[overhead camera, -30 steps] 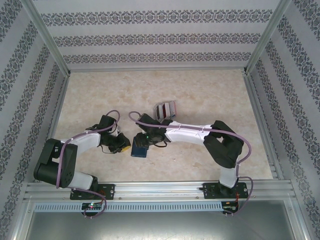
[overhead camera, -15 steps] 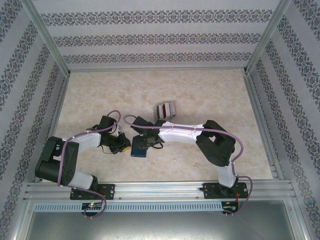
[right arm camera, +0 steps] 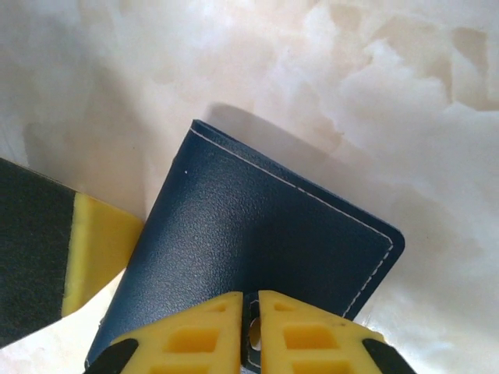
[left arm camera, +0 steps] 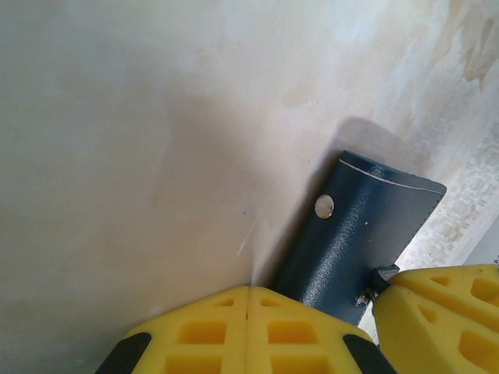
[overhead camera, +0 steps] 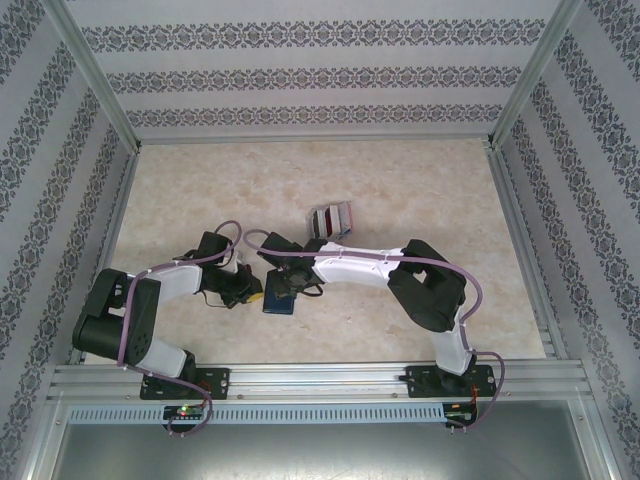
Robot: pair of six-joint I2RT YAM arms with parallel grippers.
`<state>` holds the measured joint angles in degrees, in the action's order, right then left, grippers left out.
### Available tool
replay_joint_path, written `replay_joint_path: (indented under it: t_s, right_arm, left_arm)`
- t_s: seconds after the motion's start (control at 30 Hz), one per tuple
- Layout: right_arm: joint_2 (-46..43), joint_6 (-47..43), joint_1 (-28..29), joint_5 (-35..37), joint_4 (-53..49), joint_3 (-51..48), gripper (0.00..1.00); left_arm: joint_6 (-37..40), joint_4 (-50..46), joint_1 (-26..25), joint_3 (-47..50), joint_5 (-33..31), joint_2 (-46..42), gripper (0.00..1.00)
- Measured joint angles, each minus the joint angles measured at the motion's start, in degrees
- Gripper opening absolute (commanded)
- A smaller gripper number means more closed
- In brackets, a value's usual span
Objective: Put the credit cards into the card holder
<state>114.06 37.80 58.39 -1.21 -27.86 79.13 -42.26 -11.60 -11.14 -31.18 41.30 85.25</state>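
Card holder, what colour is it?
The card holder is navy blue with pale stitching, clearest in the right wrist view.

The card holder (overhead camera: 279, 301) lies on the counter (overhead camera: 420, 180), left of centre, toward the 6 o'clock edge. The left tool (overhead camera: 250, 293) sits at its 9 o'clock edge, the right tool (overhead camera: 289, 287) at its 12 o'clock edge. A rack of cards (overhead camera: 331, 220) stands apart at its 1 o'clock.

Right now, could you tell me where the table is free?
Bare: between the card rack and back wall, and right of the right arm. Crowded: the middle, where the left gripper and right gripper meet on the card holder.
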Motion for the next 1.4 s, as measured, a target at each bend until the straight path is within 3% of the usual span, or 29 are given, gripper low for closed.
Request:
replay_joint_path:
  t_s: [0.17,0.97,1.4]
  right_arm:
    - [0.0,-0.2,0.0,0.3,0.2,0.0,0.06]
    - [-2.1,-1.3,1.4,0.3,2.6,-3.6,0.06]
    - [-6.1,-15.4,1.5,-2.9,15.6,-13.3,0.00]
  left_arm:
    - [0.0,0.3,0.0,0.0,0.3,0.3,0.05]
    - [0.0,0.9,0.4,-0.3,2.3,1.9,0.01]
    - [-0.3,0.4,0.4,-1.4,2.7,2.8,0.00]
